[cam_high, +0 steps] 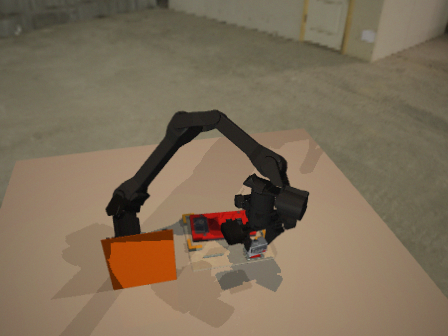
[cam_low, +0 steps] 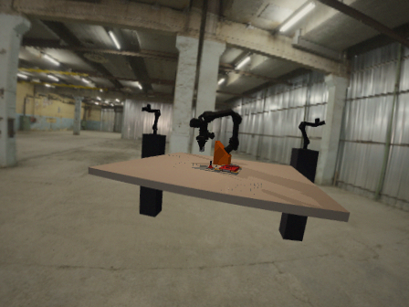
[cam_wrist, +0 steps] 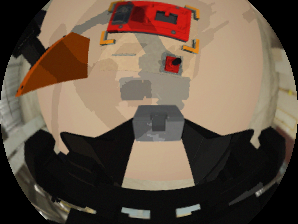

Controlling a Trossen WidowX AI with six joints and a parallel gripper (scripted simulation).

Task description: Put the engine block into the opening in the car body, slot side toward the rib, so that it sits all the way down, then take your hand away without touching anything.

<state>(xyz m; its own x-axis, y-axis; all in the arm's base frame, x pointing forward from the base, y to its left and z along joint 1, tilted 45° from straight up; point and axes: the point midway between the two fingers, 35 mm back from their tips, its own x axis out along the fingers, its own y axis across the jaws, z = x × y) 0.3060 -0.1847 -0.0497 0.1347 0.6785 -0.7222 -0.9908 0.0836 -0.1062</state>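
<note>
My gripper is shut on the grey engine block and holds it raised well above the table. A dark slot shows in the block's face in the wrist view. The red car body lies flat between corner brackets, at the top of the wrist view. Its rectangular opening is uncovered there. In the top view the arm hides that end of the car. The rib cannot be made out clearly.
A red piece with a black knob stands on the pale board, beside the car. Orange brackets stand at the car's corners. A tall orange panel stands near the arm's base.
</note>
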